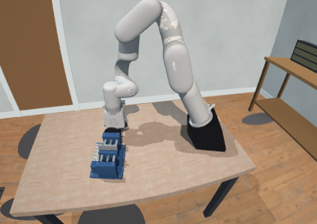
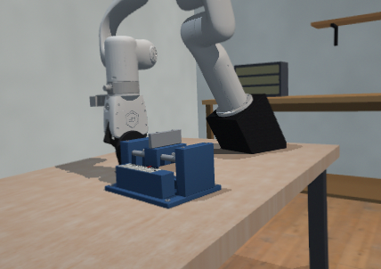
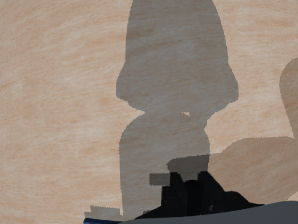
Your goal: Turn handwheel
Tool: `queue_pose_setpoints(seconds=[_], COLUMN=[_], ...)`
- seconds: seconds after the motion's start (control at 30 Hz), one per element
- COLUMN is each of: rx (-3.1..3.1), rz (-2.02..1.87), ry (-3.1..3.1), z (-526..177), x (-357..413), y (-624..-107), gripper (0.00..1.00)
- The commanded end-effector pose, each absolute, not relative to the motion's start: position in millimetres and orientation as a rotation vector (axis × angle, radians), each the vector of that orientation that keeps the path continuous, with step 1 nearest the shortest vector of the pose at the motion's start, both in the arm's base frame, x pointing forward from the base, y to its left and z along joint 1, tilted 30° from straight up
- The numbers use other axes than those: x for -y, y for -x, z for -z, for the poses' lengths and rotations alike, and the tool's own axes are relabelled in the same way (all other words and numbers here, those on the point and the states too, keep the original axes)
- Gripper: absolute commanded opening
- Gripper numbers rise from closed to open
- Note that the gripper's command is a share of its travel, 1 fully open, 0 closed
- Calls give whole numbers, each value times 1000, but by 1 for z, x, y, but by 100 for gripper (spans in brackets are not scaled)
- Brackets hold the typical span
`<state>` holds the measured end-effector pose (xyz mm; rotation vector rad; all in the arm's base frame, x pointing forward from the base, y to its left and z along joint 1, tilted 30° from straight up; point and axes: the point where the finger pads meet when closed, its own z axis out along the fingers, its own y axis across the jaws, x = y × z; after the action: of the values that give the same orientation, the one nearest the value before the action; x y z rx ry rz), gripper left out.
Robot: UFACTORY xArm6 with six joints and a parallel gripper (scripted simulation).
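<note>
A blue stop fixture [image 1: 108, 156] stands on the wooden table, left of the middle. It has three grey rods, a grey stop plate [image 2: 166, 138] and a scale strip with a small red pointer [image 2: 149, 166]; the reading is too small to tell. My gripper [image 1: 112, 127] is down at the fixture's far end, shut on the dark handwheel [image 3: 198, 196]. In the exterior view the gripper [image 2: 117, 144] sits right behind the blue end block, which hides most of the wheel.
The arm's black base [image 1: 206, 131] stands on the table to the right of the fixture. A wooden shelf [image 1: 292, 96] with a dark box stands off the table at the far right.
</note>
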<state>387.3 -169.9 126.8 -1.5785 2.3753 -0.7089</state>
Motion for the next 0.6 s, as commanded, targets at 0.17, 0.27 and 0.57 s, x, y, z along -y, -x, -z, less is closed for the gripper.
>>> queue_pose_setpoints(seconds=[0.17,0.27,0.57], rx=[-2376,-2376,-2376], rz=[710,710,710], ry=[1579,1579,1579], z=[-129,-131,-138], x=[165,163,159], y=[-376,-373,-365], gripper=[6,6,6])
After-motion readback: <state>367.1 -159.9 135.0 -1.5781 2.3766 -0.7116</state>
